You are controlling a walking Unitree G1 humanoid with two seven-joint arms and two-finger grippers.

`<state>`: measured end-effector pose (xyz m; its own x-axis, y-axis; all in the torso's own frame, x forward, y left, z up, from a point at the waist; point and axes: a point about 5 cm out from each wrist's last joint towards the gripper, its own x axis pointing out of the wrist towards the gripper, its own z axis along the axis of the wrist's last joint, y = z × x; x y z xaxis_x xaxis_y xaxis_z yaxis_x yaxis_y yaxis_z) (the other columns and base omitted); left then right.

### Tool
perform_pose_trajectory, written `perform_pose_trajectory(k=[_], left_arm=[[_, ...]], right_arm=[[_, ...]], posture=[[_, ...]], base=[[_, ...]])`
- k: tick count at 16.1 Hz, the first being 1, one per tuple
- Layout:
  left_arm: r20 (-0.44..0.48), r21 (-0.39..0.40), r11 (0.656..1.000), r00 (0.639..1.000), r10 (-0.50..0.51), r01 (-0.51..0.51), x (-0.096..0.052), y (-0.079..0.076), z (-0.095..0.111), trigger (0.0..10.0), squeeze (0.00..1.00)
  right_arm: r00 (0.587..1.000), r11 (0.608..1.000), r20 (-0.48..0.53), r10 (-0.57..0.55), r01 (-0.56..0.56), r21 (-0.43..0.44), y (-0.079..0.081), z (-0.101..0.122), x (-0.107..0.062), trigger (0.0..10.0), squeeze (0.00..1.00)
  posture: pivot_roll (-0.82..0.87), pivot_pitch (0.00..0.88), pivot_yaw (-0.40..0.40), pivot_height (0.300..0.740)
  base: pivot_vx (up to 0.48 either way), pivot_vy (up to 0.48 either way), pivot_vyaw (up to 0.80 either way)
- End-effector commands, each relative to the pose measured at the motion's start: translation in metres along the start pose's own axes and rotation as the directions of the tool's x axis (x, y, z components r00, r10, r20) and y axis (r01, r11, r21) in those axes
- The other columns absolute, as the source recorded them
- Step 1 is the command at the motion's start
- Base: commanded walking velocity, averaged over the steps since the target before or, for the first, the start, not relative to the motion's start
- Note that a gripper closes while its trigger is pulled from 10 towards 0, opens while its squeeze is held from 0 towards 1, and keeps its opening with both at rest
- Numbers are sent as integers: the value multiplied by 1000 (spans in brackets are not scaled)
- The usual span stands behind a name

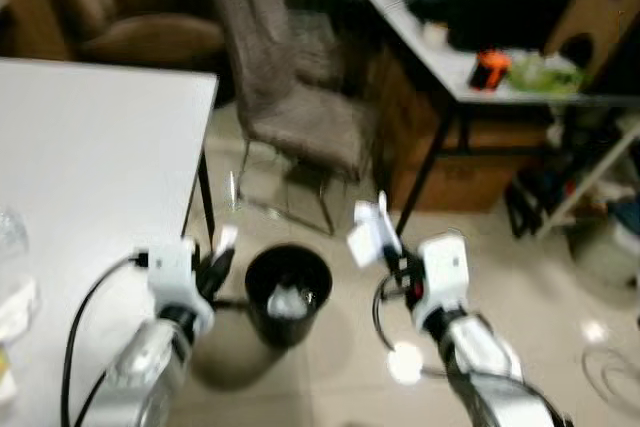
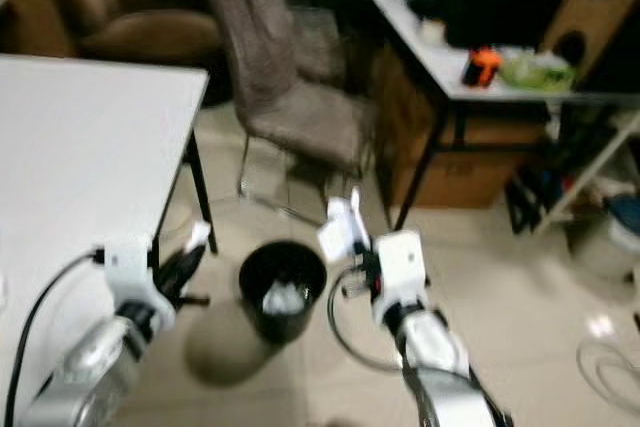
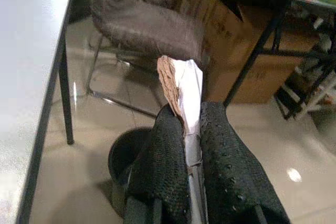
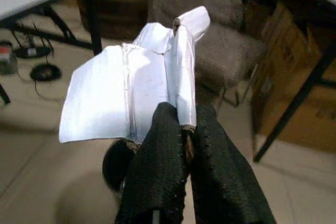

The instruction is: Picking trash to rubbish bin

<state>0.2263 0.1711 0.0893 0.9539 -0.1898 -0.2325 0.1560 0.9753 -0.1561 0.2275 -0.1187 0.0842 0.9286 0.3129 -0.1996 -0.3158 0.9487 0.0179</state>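
Pinching a folded strip of cardboard scrap [image 3: 181,85] between its black fingers [image 3: 163,166], the left hand [image 1: 222,252] hangs just off the right edge of the white worktop [image 1: 90,147], beside the black rubbish bin [image 1: 288,292] on the tiled floor [image 1: 520,277]. The right hand [image 1: 385,247] hangs on the bin's other side, clamped on a crumpled white paper [image 4: 131,90]. Some white trash [image 1: 288,301] lies inside the bin. A grey chair [image 1: 290,87] stands beyond it.

Black bin [image 1: 288,292] upright, white trash [image 1: 288,301] inside
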Motion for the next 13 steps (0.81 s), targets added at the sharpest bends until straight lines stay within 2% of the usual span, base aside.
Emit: perform_pose_trajectory(k=[1, 2, 3, 4, 7, 10, 13], left_arm=[[34, 45, 999, 999, -7, 5, 4, -4, 5, 10000, 0], [41, 74, 997, 999, 21, -24, 6, -2, 4, 10000, 0], [58, 48, 999, 998, 17, -20, 7, -2, 5, 10000, 0], [53, 68, 998, 999, 11, -15, 6, -3, 6, 10000, 0], [73, 152, 988, 997, -9, -3, 5, -6, 8, 10000, 0], [72, 222, 973, 994, -86, 68, 5, -14, 4, 10000, 0], [65, 246, 965, 992, -112, 93, 4, -19, -1, 10000, 0]], right_arm=[[1000, 1000, 11, -16, 17, -17, -7, 4, 1, 10000, 0], [1000, 1000, 6, -20, 20, -23, -9, 3, 1, 10000, 0], [1000, 999, 1, -23, 23, -23, -9, 2, 0, 10000, 0], [1000, 1000, -8, -25, 25, -16, -10, 0, -1, 10000, 0], [998, 1000, -54, -15, 14, -12, -10, -11, -4, 10000, 0], [996, 1000, -86, -1, -2, -26, -9, -19, -3, 10000, 0], [994, 999, -108, 12, -15, -29, -8, -24, -2, 10000, 0]], posture=[[-34, 0, -37, 740], [-37, 0, -36, 740], [-40, 0, -34, 740], [-42, 0, -33, 740], [-36, 0, -41, 740], [-33, 0, -47, 740], [-30, 0, -58, 740]], base=[[0, 0, 0], [0, 0, 0], [0, 0, 0], [0, 0, -731], [0, 0, 0], [0, 0, 0], [0, 0, 0]])
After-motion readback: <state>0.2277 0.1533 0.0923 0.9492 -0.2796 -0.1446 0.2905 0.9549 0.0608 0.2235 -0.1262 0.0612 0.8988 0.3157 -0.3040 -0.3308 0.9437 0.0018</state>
